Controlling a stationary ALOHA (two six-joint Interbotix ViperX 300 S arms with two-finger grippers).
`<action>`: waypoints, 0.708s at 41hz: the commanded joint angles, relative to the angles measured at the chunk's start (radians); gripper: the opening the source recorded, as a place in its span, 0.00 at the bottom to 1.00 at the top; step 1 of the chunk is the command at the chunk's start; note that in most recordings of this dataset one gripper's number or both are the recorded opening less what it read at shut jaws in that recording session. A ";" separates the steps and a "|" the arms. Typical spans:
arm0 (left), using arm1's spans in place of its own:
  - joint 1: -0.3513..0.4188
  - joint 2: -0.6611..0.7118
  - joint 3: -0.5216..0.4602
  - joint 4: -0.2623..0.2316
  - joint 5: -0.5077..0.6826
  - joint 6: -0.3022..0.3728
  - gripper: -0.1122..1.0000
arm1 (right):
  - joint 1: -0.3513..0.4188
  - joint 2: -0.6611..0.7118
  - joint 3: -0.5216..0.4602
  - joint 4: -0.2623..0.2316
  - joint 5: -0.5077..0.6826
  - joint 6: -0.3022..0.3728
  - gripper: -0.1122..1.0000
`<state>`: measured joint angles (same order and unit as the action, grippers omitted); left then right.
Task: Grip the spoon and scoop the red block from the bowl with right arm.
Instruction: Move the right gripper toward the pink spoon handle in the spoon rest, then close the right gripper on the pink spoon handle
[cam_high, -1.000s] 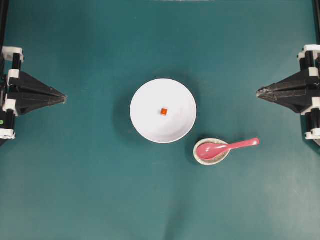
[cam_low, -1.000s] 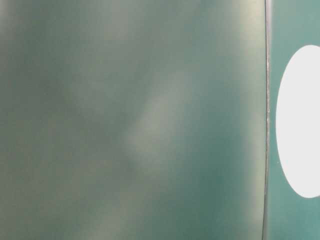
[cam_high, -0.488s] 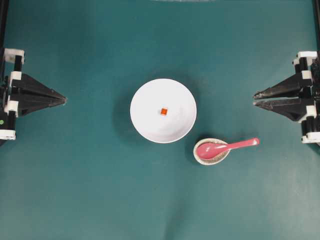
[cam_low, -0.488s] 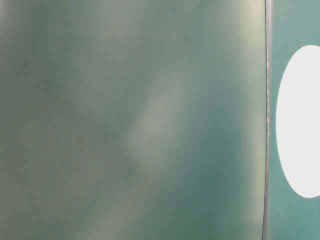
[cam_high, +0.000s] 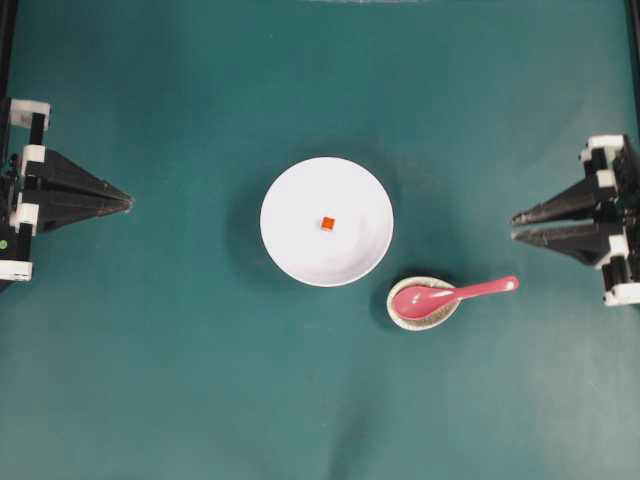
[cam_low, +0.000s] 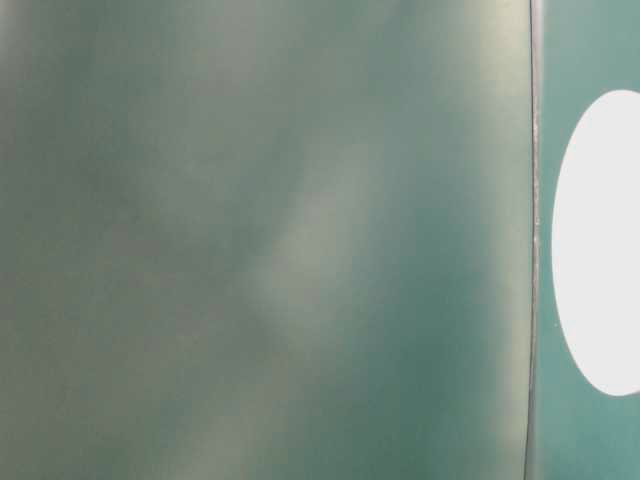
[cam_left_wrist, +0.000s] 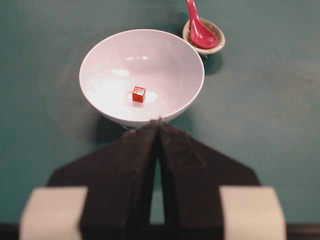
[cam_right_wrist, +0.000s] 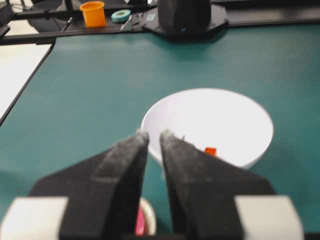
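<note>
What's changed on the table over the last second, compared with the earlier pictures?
The right gripper has parted its jaws and shifted down the overhead picture, toward the spoon; it holds nothing. The left gripper, the bowl, the red block and the spoon on its spoon rest stayed put.

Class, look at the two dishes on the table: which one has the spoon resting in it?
The small speckled cream dish holds the pink spoon. The large white bowl holds only a tiny red block.
</note>
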<state>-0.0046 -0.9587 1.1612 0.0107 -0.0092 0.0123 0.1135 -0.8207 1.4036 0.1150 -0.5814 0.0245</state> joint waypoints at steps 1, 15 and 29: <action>-0.002 0.008 -0.021 0.003 0.000 0.002 0.09 | 0.029 0.051 0.008 0.028 -0.074 0.003 0.34; 0.009 0.008 -0.020 0.003 0.003 0.003 0.09 | 0.091 0.268 0.037 0.057 -0.215 0.005 0.34; 0.009 0.008 -0.020 0.003 0.000 0.003 0.09 | 0.126 0.394 0.037 0.067 -0.255 0.060 0.36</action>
<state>0.0031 -0.9587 1.1612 0.0123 0.0000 0.0138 0.2362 -0.4372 1.4527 0.1764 -0.8253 0.0706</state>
